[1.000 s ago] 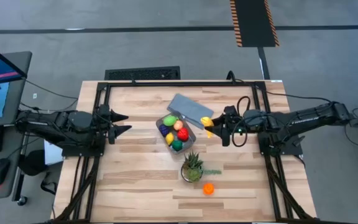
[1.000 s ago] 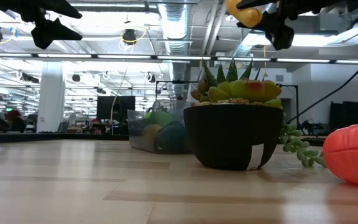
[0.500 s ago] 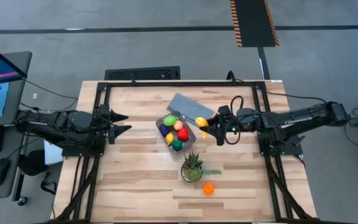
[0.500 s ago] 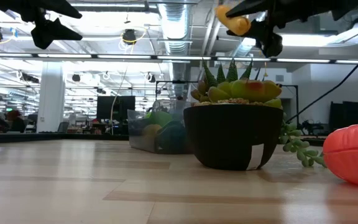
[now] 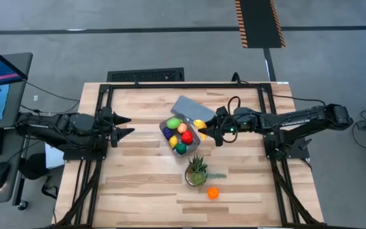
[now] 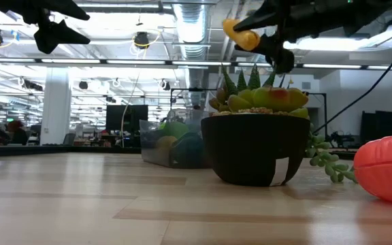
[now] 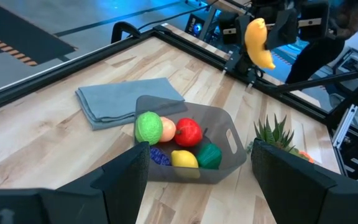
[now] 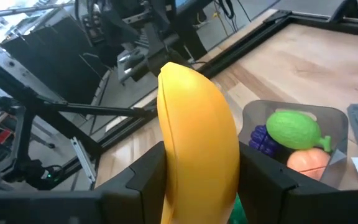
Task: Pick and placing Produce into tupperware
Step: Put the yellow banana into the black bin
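Note:
A yellow banana (image 5: 200, 124) sits in my right gripper (image 5: 204, 129), in the air at the right end of the clear tupperware tub (image 5: 180, 135). The tub stands on the table and holds several pieces of produce, green, red, orange, yellow and purple. In the low view the banana (image 6: 240, 35) hangs high above the table. One orange fruit (image 5: 213, 193) lies on the table near the near edge. My left gripper (image 5: 124, 126) waits open over the left side of the table, touching nothing. My right gripper pinches the banana around its middle (image 8: 197, 155) between its two fingers (image 8: 146, 177), which lie across it. The fingers come roughly level from the table's right. The banana is lifted clear and stands more or less upright in the hold (image 7: 258, 42).
A flat grey-blue cloth (image 5: 193, 109) lies just beyond the tub. A spiky potted plant in a dark pot (image 5: 196, 172) stands on the near side of the tub. Black frame rails (image 5: 100, 121) run along the table's sides.
My right gripper has moved toward the table's left, carrying the banana from beside the cloth's right end to the tub's right end. It has stayed shut on the banana. Nothing else has moved.

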### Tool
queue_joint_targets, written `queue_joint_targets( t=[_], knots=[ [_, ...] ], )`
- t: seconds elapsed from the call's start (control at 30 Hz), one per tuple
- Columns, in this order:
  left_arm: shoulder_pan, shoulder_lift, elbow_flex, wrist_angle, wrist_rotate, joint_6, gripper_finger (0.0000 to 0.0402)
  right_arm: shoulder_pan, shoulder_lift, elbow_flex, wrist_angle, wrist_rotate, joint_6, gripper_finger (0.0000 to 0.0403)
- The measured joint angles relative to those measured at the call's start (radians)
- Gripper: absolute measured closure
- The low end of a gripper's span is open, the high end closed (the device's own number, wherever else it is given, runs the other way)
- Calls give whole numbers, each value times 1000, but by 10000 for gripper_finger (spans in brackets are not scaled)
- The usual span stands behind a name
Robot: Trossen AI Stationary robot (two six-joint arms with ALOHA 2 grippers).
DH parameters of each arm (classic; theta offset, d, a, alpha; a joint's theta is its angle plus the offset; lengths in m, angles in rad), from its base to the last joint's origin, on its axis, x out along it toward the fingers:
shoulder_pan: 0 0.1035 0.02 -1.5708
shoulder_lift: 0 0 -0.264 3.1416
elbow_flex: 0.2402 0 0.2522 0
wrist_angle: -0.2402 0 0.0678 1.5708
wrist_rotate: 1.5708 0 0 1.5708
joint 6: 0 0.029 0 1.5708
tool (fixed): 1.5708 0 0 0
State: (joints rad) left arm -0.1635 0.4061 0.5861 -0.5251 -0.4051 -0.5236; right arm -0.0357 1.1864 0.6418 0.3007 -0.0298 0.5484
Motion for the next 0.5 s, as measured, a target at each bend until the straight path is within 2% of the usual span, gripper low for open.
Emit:
queue_joint_targets(
  t=[0.23,0.5],
  knots=[
    [0,0,0,0,-1,8,132,-30,62,7,45,-48,0,221],
    [0,0,0,0,-1,8,132,-59,177,94,44,-137,-24,213]
  ],
)
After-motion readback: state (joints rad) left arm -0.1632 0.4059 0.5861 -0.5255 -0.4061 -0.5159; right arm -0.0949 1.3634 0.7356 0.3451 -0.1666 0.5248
